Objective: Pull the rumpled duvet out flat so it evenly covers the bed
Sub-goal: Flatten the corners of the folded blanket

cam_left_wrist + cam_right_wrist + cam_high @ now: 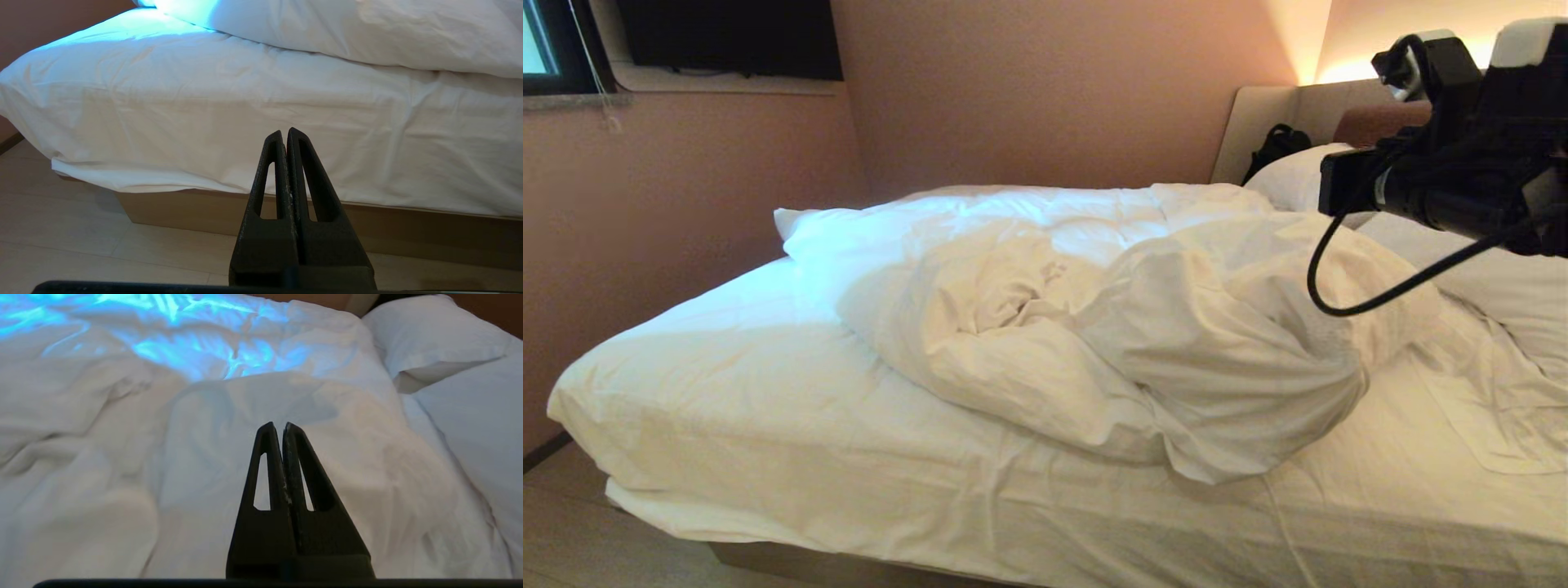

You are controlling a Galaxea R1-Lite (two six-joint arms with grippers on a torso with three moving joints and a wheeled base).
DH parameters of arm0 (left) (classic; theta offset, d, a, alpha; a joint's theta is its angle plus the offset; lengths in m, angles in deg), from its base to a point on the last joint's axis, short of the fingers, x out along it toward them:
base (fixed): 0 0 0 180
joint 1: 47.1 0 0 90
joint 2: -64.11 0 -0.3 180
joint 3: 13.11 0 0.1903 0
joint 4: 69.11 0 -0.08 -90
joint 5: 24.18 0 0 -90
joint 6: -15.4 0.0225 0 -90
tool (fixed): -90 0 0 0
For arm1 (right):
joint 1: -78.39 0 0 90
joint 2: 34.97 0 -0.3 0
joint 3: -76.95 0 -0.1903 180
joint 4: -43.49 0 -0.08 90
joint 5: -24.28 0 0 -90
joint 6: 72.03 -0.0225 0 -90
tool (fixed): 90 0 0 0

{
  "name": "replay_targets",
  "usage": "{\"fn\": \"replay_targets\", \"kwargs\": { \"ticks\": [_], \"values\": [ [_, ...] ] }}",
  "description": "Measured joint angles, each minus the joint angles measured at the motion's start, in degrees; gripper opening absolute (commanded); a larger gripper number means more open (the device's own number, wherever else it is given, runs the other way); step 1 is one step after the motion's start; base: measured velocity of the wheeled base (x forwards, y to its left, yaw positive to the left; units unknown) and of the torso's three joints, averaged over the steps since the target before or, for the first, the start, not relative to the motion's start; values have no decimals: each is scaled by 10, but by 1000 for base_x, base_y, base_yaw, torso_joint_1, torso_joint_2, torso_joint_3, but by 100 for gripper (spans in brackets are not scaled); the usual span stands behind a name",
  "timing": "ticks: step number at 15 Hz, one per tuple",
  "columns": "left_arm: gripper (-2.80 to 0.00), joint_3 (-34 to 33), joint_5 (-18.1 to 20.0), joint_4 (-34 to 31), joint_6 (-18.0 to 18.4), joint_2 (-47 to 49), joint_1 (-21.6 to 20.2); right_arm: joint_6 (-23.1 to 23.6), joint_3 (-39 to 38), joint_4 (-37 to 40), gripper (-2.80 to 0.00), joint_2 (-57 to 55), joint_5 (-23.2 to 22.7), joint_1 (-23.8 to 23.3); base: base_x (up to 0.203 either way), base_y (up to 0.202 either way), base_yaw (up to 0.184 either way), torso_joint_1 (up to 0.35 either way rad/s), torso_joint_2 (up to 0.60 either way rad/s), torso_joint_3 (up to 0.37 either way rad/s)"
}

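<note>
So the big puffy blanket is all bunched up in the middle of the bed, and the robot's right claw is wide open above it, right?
Not quite. The blanket is bunched up in the middle of the bed, and the right claw is above it, but it is shut, not wide open. The right wrist view shows its two fingers pressed together with nothing between them.

Bed (768,457) with a heaped duvet (1094,327) and pillows (1294,175)

The bed stands on a pale floor (61,245), near a pink wall, and its tan base (184,210) shows under the hanging white sheet (204,122). The duvet lies rumpled in the middle of the mattress, folded over itself in a high mound, so the sheet is bare along the near edge and at the foot corner. White pillows lie at the head end, against the beige headboard (1258,122). A dark bag (1278,147) rests at the headboard, behind the pillows. A flat piece of white cloth (1494,400) lies on the sheet beside the mound, at the head side.
</note>
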Motion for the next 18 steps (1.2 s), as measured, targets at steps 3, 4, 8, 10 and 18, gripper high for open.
{"fn": "replay_targets", "kwargs": {
  "ticks": [3, 4, 8, 10, 18],
  "values": [
    [-280, 0, 0, 0, 0, 0, 0, -37, 123, 27, -280, -71, 1, -27, 0, 0, 0, 0, 0, 0],
    [-280, 0, 0, 0, 0, 0, 0, -54, 173, 41, -280, -95, 1, -34, 0, 0, 0, 0, 0, 0],
    [-280, 0, 0, 0, 0, 0, 0, -135, 297, 123, -280, -171, -12, -51, 0, 0, 0, 0, 0, 0],
    [-280, 0, 0, 0, 0, 0, 0, -168, 306, 174, -280, -188, -17, -53, 0, 0, 0, 0, 0, 0],
    [-280, 0, 0, 0, 0, 0, 0, -179, 309, 285, -280, -219, -18, -63, 0, 0, 0, 0, 0, 0]
  ]
}}
